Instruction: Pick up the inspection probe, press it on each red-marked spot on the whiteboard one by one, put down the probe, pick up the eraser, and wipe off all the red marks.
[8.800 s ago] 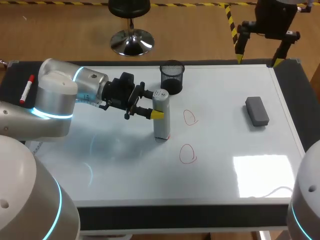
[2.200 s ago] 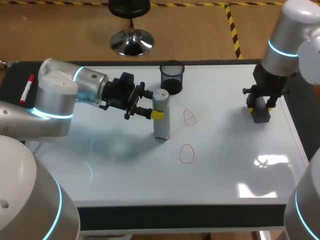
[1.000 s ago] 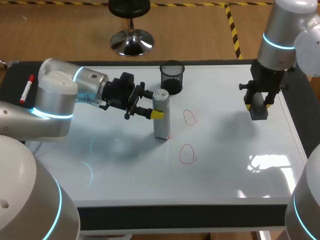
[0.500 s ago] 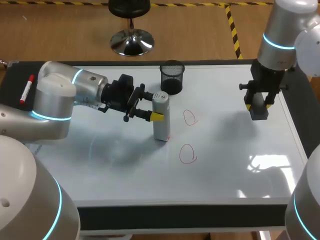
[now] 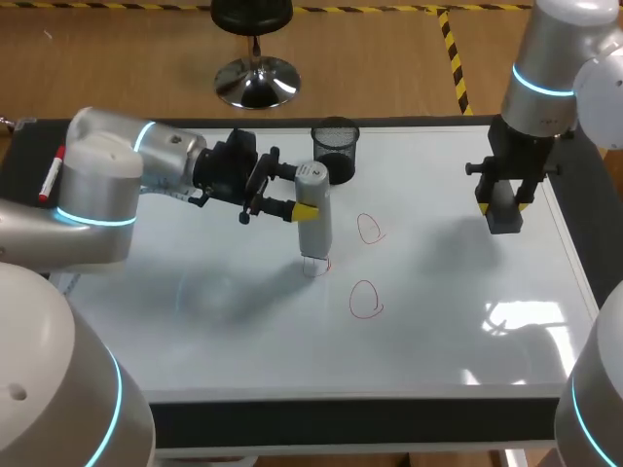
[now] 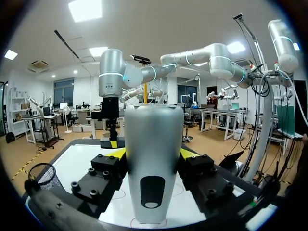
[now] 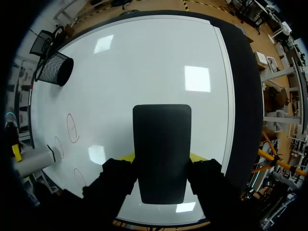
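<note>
Probe [image 5: 313, 219]: silver cylinder; eraser [image 7: 161, 144]: dark slab

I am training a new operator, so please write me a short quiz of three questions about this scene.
1. True or false: the right claw is shut on the eraser.
2. What does the left claw hold? A) red marker B) inspection probe C) mesh cup
3. Fill in: the whiteboard shows ___ red marks.
Key: 1 true; 2 B; 3 three.
</note>
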Action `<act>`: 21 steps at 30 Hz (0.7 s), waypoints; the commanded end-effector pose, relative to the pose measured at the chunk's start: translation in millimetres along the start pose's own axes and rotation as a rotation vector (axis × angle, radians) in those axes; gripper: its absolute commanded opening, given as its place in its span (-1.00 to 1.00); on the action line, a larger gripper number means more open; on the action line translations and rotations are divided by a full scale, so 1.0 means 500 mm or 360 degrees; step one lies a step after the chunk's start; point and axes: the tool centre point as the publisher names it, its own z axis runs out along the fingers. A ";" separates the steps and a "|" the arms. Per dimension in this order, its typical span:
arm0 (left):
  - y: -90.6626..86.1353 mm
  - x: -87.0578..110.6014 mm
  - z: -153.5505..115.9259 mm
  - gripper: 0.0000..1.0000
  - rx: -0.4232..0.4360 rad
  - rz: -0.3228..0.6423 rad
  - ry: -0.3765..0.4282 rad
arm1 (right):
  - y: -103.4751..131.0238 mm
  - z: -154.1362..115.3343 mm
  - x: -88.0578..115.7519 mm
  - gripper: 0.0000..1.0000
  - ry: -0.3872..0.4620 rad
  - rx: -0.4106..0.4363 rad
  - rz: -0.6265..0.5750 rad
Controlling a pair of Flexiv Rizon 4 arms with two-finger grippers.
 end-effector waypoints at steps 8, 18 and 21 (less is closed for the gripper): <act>-0.020 0.000 -0.011 -1.00 -0.0049 -0.0014 -0.0048 | -0.001 -0.003 -0.001 -1.00 -0.0001 0.0000 -0.0002; -0.049 -0.029 -0.037 -1.00 -0.0046 0.0002 -0.0062 | -0.001 -0.003 -0.001 -1.00 -0.0001 0.0000 -0.0002; -0.053 -0.037 -0.046 -1.00 -0.0039 0.0002 -0.0065 | -0.001 -0.003 -0.001 -1.00 -0.0001 0.0000 -0.0002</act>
